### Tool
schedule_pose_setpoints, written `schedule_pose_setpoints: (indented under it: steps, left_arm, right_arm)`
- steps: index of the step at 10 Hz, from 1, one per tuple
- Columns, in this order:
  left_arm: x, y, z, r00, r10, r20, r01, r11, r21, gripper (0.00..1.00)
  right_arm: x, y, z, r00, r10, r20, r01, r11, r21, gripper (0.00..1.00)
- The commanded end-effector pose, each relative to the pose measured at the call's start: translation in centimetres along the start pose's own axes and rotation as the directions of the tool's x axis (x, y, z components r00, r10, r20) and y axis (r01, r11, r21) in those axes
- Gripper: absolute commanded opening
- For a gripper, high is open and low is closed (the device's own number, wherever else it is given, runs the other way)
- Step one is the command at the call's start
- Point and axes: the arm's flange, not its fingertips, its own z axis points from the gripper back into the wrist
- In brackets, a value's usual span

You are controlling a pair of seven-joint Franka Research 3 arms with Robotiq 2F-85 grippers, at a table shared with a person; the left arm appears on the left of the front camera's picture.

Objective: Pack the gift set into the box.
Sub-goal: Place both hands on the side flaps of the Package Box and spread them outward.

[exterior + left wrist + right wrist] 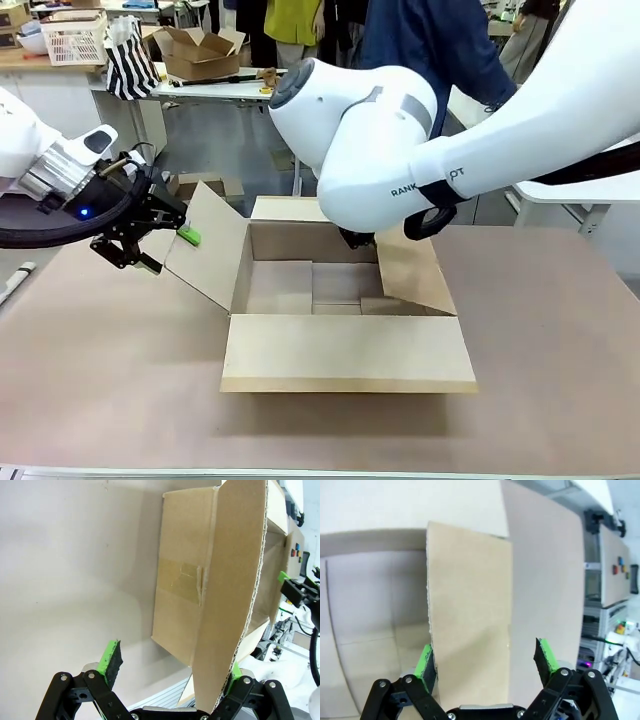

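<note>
The box [300, 285] stands open on the table [90, 380], between both arms. Its left flap [225, 580] runs lengthwise between the spread jaws of the left gripper [172, 665]. Its right flap [470, 605] lies between the parted jaws of the right gripper [487, 660], touching one pad.

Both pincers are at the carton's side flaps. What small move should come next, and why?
Probably shut both pincers on the flaps they straddle. The left pincer is open around the edge of the left flap; the right pincer is open astride the right flap. The left flap slants outward and the right one leans inward, so gripping them would likely hold the cardboard carton open.
</note>
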Motion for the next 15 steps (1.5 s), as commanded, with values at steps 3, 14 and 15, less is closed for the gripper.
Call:
schedule_pose_setpoints:
  steps: [3, 14, 15]
  left_arm:
    - [-0.2, 0.0, 0.2, 1.000, -0.004, -0.007, 0.004, 1.000, 0.003, 1.00]
    - [-0.2, 0.0, 0.2, 1.000, -0.004, -0.007, 0.004, 1.000, 0.003, 1.00]
    - [-0.2, 0.0, 0.2, 1.000, -0.004, -0.007, 0.004, 1.000, 0.003, 1.00]
  right_arm:
    - [-0.2, -3.3, 2.1, 0.994, -0.098, 0.044, 0.101, 0.992, -0.077, 1.00]
    - [-0.5, -6.3, 2.1, 0.987, -0.158, 0.014, 0.159, 0.986, -0.042, 1.00]
    - [-0.6, -8.2, 1.4, 0.986, -0.165, -0.014, 0.165, 0.986, 0.011, 1.00]
